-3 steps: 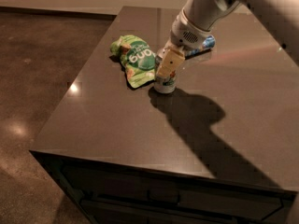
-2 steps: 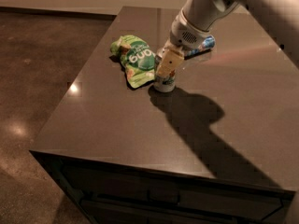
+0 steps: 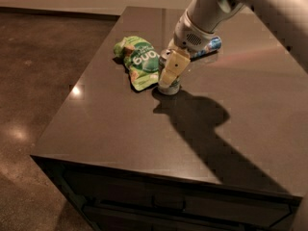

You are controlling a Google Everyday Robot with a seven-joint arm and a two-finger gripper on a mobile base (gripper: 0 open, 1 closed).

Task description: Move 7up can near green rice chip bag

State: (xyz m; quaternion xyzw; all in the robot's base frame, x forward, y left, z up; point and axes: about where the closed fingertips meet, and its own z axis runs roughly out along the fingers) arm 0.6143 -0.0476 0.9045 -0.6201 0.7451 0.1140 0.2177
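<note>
The 7up can (image 3: 169, 87) stands upright on the dark table (image 3: 120, 129), touching or almost touching the right edge of the green rice chip bag (image 3: 140, 61). The bag lies crinkled and flat on the table's far left part. My gripper (image 3: 169, 71) comes down from the upper right and sits around the can, wide open. One tan finger (image 3: 172, 67) covers the can's front, so only the can's base and a bit of its top show. The can's base rests on the table.
A slimmer blue-and-silver can (image 3: 211, 45) lies on its side just behind the gripper, partly hidden by the arm (image 3: 211, 8). The arm's shadow falls across the table to the right. The table's left and front edges drop to a brown floor (image 3: 33, 81).
</note>
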